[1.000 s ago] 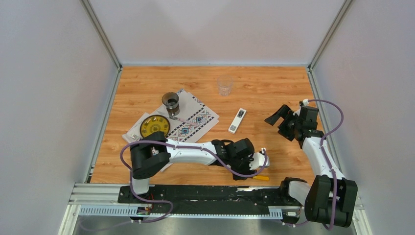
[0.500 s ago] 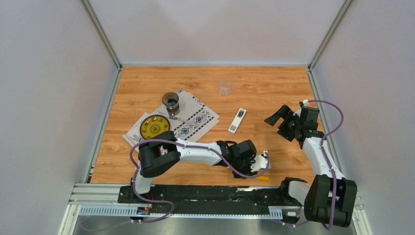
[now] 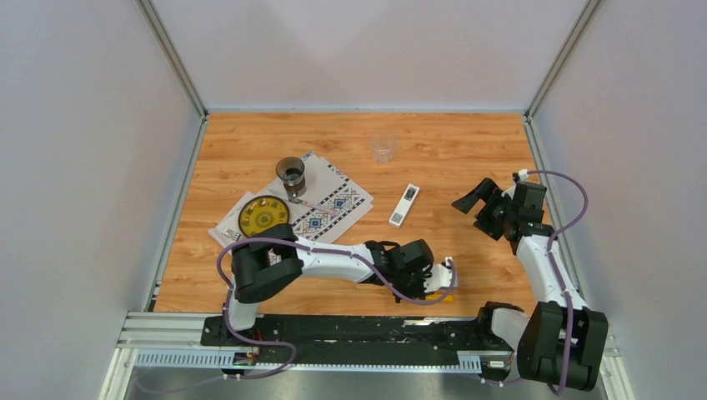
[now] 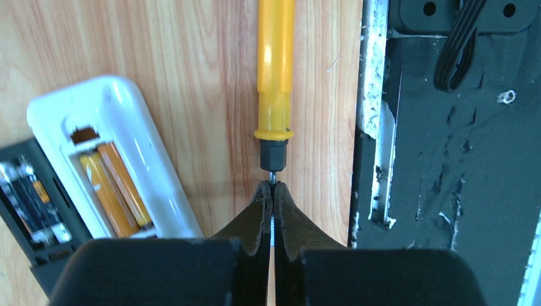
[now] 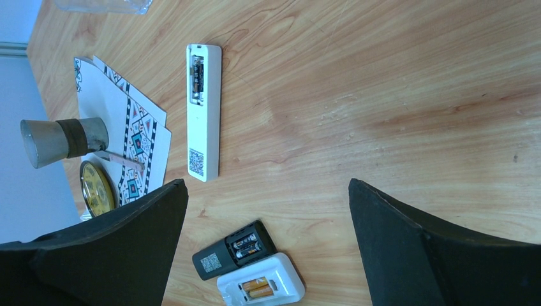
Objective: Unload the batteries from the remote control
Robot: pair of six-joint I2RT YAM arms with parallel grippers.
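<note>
My left gripper (image 4: 272, 189) is shut on the thin metal shaft of an orange-handled screwdriver (image 4: 275, 64), which lies on the wood beside the black rail. Left of it lies a white remote control (image 4: 121, 102) with its compartment open, and two orange batteries (image 4: 115, 185) sit inside. Against that one is a black remote control (image 4: 13, 153) holding dark batteries (image 4: 25, 191). My right gripper (image 5: 268, 185) is open above the table and empty. Beneath it I see both remotes (image 5: 233, 250) and a slim white remote control (image 5: 204, 115). In the top view the left gripper (image 3: 432, 285) is near the front edge.
A clear glass (image 3: 383, 147) stands at the back. A dark cup (image 3: 290, 175), patterned papers (image 3: 329, 204) and a yellow round disc (image 3: 263, 215) lie at the left. The slim white remote (image 3: 404, 205) is mid-table. The black base rail (image 4: 446, 159) runs right beside the screwdriver.
My left gripper has closed from open onto the screwdriver's shaft, and its wrist has shifted slightly over the screwdriver. The right arm has barely moved.
</note>
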